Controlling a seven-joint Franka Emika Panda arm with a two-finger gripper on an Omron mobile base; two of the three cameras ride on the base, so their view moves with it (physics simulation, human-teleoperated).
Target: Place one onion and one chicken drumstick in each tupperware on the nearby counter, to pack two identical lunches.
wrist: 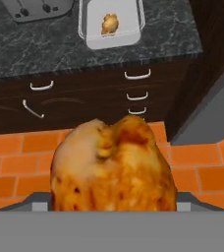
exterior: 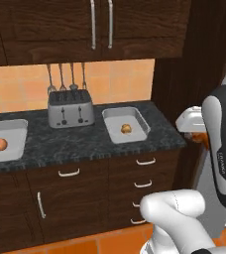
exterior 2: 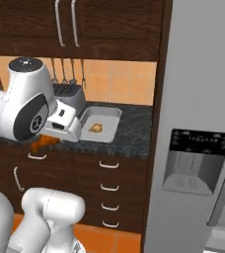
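Judging by the trays, the left tupperware (exterior: 6, 141) holds an onion (exterior: 0, 144), the right tupperware (exterior: 126, 125) one drumstick (exterior: 126, 129), while the pincer (wrist: 115, 209), off the tabletop (exterior: 80, 141), clamps the second chicken drumstick (wrist: 113, 167); the second onion remains unpacked.

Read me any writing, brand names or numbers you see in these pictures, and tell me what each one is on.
"FRANKA": small grey lettering running lengthwise down the robot arm, only just legible in the left base view; any word after it is too blurred to read.
Fridge dispenser panel: faint marks, too small to read.
Toaster: knobs and levers, no legible text.
Nothing else carries writing.
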